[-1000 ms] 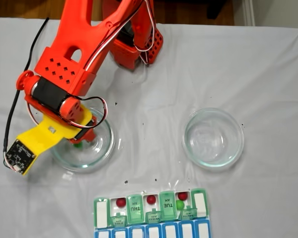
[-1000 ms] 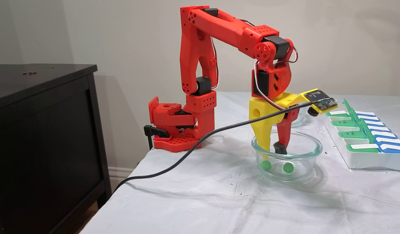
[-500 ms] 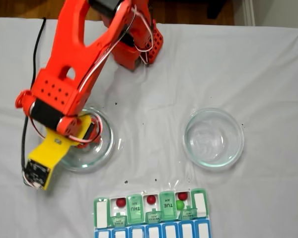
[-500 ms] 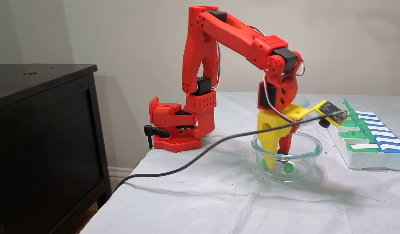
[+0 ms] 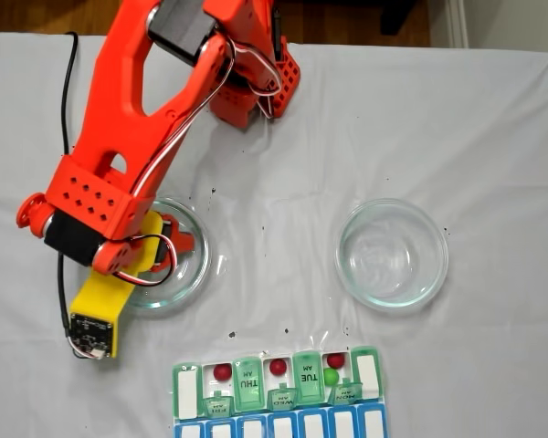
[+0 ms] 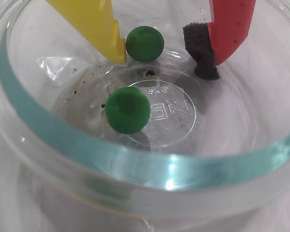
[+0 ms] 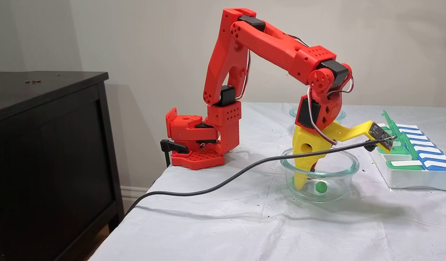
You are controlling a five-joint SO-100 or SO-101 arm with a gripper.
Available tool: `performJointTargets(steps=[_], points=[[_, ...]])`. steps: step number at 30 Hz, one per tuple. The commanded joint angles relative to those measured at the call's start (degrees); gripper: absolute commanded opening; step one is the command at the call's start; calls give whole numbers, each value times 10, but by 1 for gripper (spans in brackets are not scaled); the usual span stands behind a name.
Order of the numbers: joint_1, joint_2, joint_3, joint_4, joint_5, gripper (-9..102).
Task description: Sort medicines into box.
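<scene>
A: Where is the hand [image 6: 164, 55]?

B: In the wrist view it sits at the top of the frame, down inside a glass dish [image 6: 34, 125]. Its yellow finger [image 6: 94, 24] and red finger [image 6: 229, 26] are spread apart, pinching nothing.

A: And the medicines?

B: One green ball [image 6: 144, 43] lies between the fingers, touching the yellow tip. A second green ball [image 6: 127, 109] rests nearer the frame's centre, on the dish bottom.

A: The box?

B: In a fixed view the box [image 5: 276, 381] lies at the lower centre of the desk [image 5: 493, 137]. Three red balls [image 5: 222, 371] and one green ball sit in its open green compartments. An empty dish [image 5: 392, 253] stands at right of centre.
</scene>
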Motion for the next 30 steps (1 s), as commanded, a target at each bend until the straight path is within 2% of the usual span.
performJointTargets(steps=[1, 15, 20, 23, 30], points=[[24, 8, -51, 4, -39, 26], [48, -2, -75, 37, -149, 24], [47, -2, -66, 41, -196, 21], [46, 11, -47, 22, -200, 18], [64, 36, -13, 3, -250, 19]])
